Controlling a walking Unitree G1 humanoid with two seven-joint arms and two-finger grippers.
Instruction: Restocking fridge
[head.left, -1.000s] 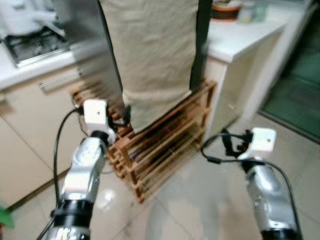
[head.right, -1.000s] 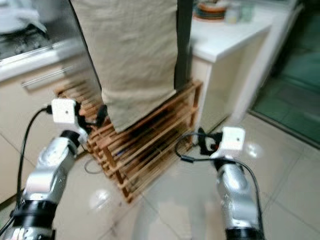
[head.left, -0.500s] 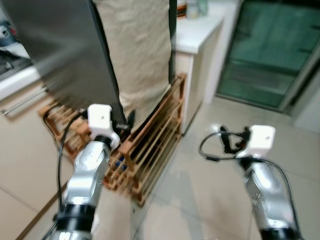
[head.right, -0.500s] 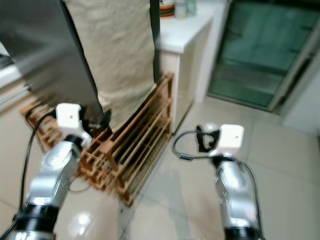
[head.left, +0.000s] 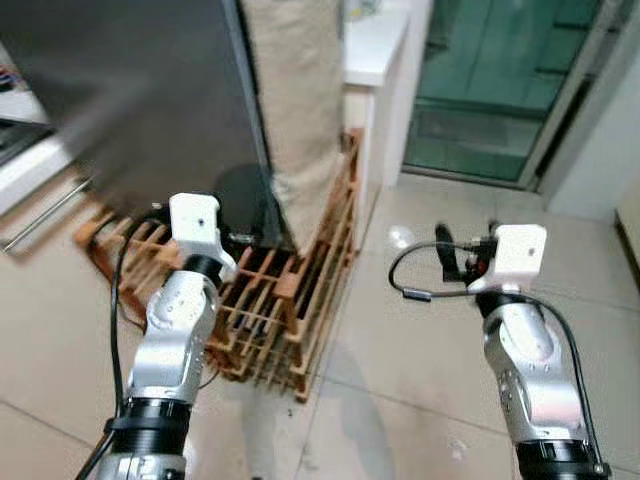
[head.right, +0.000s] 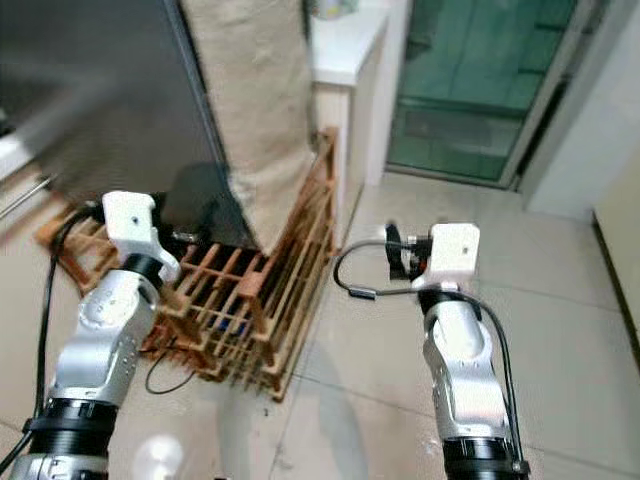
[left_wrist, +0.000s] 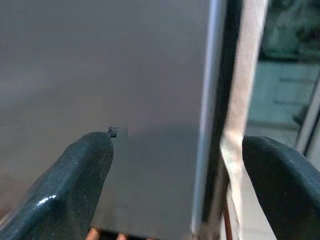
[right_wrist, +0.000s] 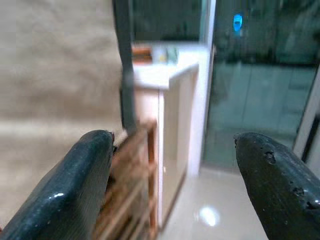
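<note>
Both arms are up in front with nothing in them. The left gripper (left_wrist: 170, 165) has its jaws spread wide, and the grey fridge (head.left: 140, 90) door sits right ahead of them, close. The right gripper (right_wrist: 172, 175) is spread empty too, with the beige cloth (right_wrist: 55, 65), wooden rack (head.left: 290, 290) and white counter (right_wrist: 165, 72) further ahead of its jaws, over the tiled floor (head.left: 420, 330).
</note>
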